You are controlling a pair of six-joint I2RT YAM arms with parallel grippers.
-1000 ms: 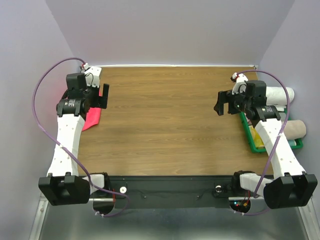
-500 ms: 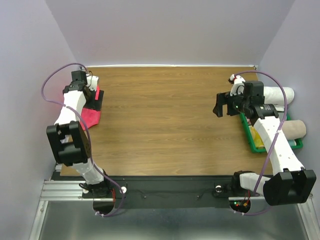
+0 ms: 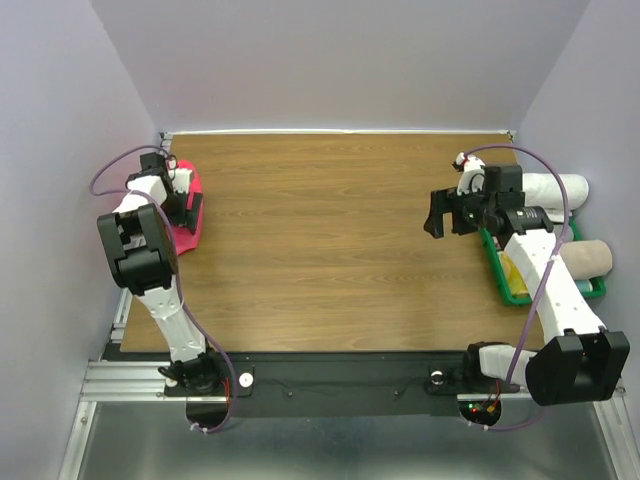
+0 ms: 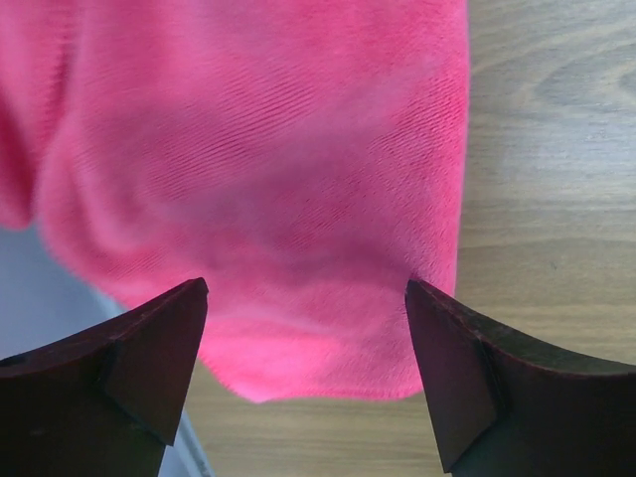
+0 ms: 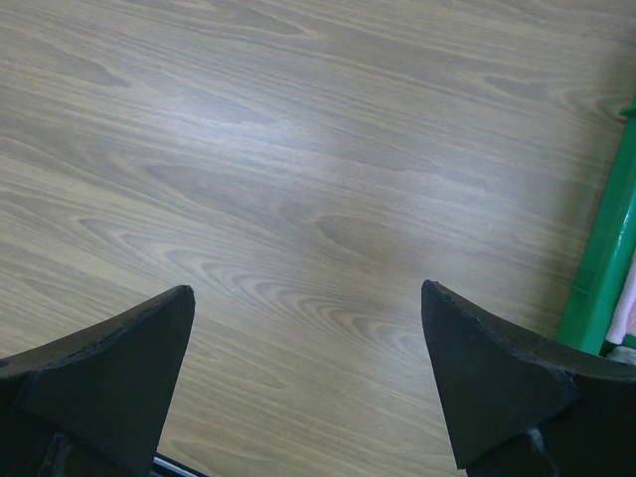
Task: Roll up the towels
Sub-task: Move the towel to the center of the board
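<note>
The bright pinkish-red terry towel (image 3: 187,238) lies crumpled at the far-left edge of the brown wood-grain tabletop (image 3: 330,230), close to the back-left corner. In the left wrist view its soft pile (image 4: 268,169) fills most of the frame. One side lies on the wood, and the other reaches past the tabletop's edge over a pale grey surface. The left fingers (image 4: 149,368) are spread wide open just above the towel's near hem, one to each side. They do not pinch the cloth.

On the opposite side, well apart from the towel, the right fingers (image 5: 109,378) are also wide open. They hang over bare wood and hold nothing. Just beside them is a green plastic bin (image 3: 520,298) at the tabletop's right edge; its rim (image 5: 601,258) shows in the right wrist view. A white rolled towel (image 3: 560,188) and a beige rolled towel (image 3: 592,257) lie at the bin, the white one farther back.
</note>
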